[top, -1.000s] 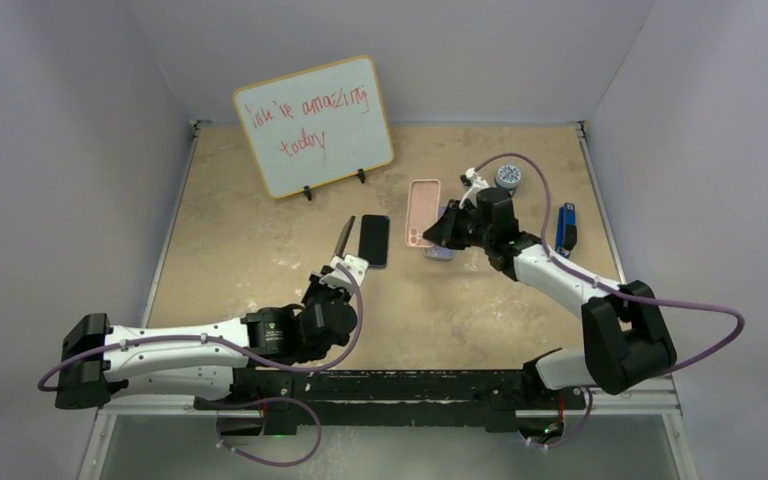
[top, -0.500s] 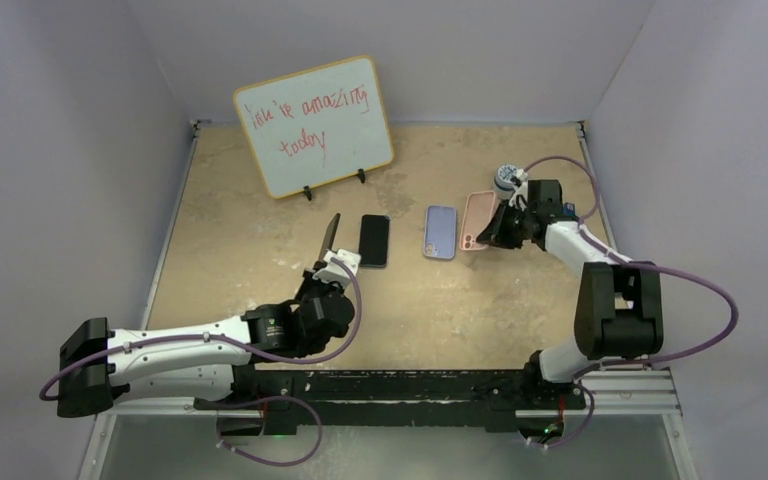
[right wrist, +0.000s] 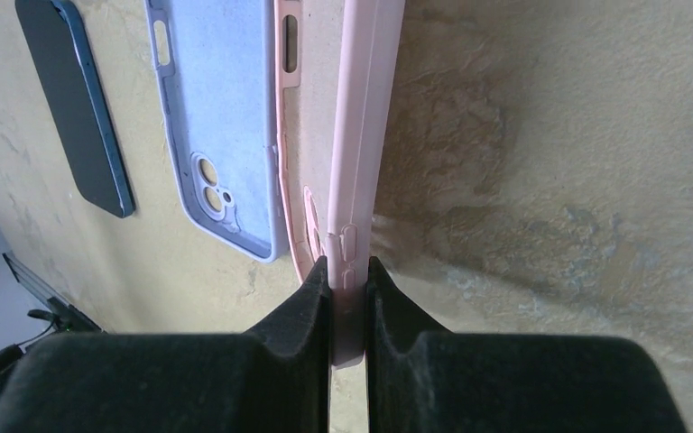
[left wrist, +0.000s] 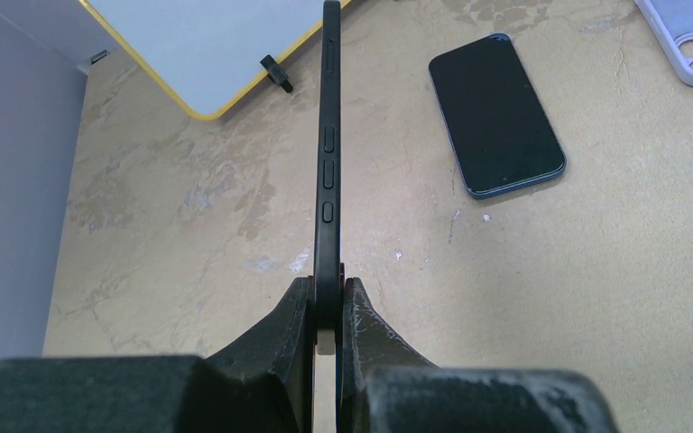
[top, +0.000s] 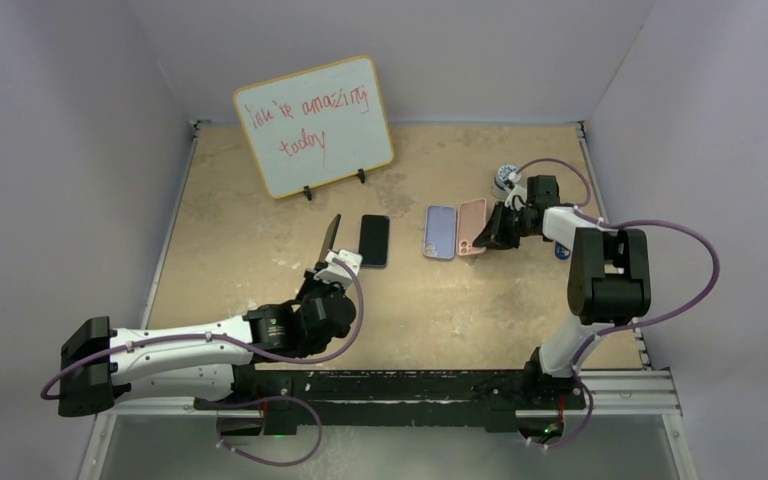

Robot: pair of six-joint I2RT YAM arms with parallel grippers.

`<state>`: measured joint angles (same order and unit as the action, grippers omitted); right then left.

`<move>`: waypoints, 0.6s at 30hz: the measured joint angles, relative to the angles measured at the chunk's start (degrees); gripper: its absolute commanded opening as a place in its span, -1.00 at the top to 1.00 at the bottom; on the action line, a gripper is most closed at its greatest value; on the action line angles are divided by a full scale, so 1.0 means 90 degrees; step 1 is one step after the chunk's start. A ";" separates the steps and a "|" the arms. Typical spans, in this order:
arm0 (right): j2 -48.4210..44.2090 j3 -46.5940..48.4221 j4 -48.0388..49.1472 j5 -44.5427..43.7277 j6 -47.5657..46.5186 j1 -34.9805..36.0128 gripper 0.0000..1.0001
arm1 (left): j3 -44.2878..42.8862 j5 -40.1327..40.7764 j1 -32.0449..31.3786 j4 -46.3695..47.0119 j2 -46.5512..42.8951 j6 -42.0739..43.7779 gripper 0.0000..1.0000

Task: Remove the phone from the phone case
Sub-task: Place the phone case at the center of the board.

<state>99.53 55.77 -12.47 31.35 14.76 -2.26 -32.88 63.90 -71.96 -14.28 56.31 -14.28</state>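
Observation:
My left gripper (top: 338,262) is shut on a black phone case (top: 332,234), held upright and edge-on above the table; in the left wrist view it (left wrist: 328,135) rises straight from the gripper (left wrist: 328,289), its side buttons showing. A dark phone (top: 374,240) lies flat just right of it, also in the left wrist view (left wrist: 496,115). My right gripper (top: 490,232) is shut on the edge of a pink case (top: 473,224), tilted on its side against the table (right wrist: 361,135). A lilac case (top: 441,231) lies open side up beside the pink one (right wrist: 217,117).
A whiteboard (top: 314,125) with red writing stands at the back left. A small round grey object (top: 505,178) sits behind the right gripper, and a blue item (top: 560,249) lies partly under the right arm. Walls close in the table on three sides.
The right gripper carried the pink case from left of the lilac case to its right and brought it down beside it. The left gripper shifted slightly left with the black case.

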 measured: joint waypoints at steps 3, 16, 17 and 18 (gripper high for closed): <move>0.0075 0.0051 0.0002 0.0124 -0.0109 0.0000 0.96 | 0.0000 -0.0002 0.0002 0.0000 0.0005 -0.0002 1.00; 0.0245 0.0117 -0.0007 0.0325 -0.0206 -0.0005 0.22 | 0.0000 0.0000 0.0024 0.0000 0.0019 -0.0010 1.00; 0.0245 0.0117 -0.0022 0.0284 -0.0209 -0.0002 0.14 | 0.0000 0.0000 0.0024 0.0000 0.0027 -0.0010 1.00; 0.0243 0.0117 -0.0041 0.0231 -0.0214 0.0000 0.05 | 0.0000 0.0000 0.0024 0.0000 0.0039 -0.0010 1.00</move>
<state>101.71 56.82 -12.84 33.43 12.84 -2.26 -32.88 63.90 -71.75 -14.28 56.66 -14.37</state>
